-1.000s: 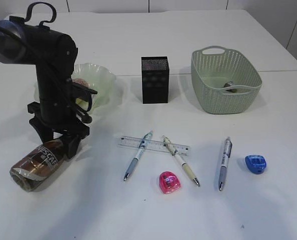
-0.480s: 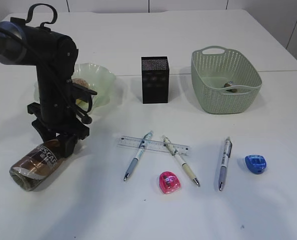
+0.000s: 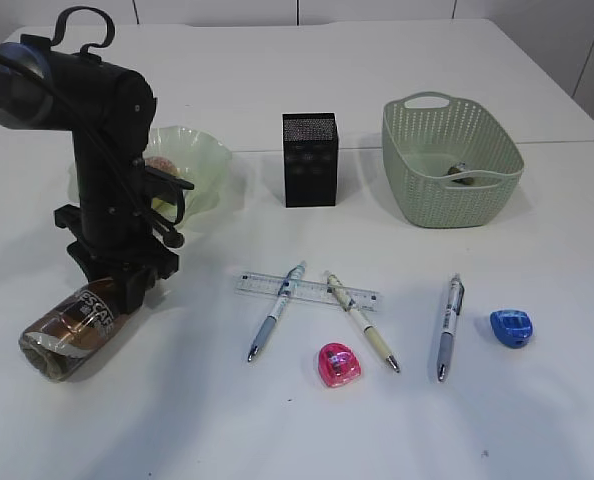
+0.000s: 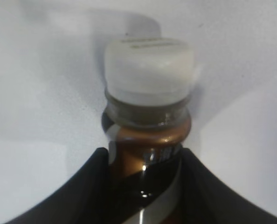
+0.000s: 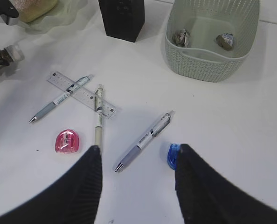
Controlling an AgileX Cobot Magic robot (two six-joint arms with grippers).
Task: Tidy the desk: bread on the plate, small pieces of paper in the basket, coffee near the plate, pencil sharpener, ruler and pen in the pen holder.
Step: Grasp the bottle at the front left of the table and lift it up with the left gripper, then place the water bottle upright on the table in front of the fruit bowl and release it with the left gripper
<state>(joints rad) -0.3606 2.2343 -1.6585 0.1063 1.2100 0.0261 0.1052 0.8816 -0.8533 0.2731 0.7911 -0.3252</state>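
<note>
White table (image 3: 397, 440) all around, with white wall panels far behind. Biggest on it: green basket (image 3: 451, 165) at the back right, with small paper balls (image 5: 181, 37) already inside. Next, pale green plate (image 3: 192, 150) at the back left, bread (image 3: 160, 163) on it. Then black pen holder (image 3: 310, 158) in the middle back. Then coffee bottle (image 3: 77, 327) lying on its side at the front left, in front of the plate but a little apart from it. Left gripper (image 3: 120, 287) down over the bottle's neck, fingers (image 4: 85, 186) snug on both sides of the neck, holding it. Right gripper (image 5: 137, 161) up above the table, spread wide, holding nothing.

Smaller things: clear ruler (image 3: 307, 289) under two crossed pens (image 3: 275, 311), a third pen (image 3: 449, 325) to the right, pink sharpener (image 3: 339, 364) and blue sharpener (image 3: 511, 327).

Step in hand, most likely: coffee to the plate. Next move: lift the bottle, stand it up beside the plate, let go softly.
</note>
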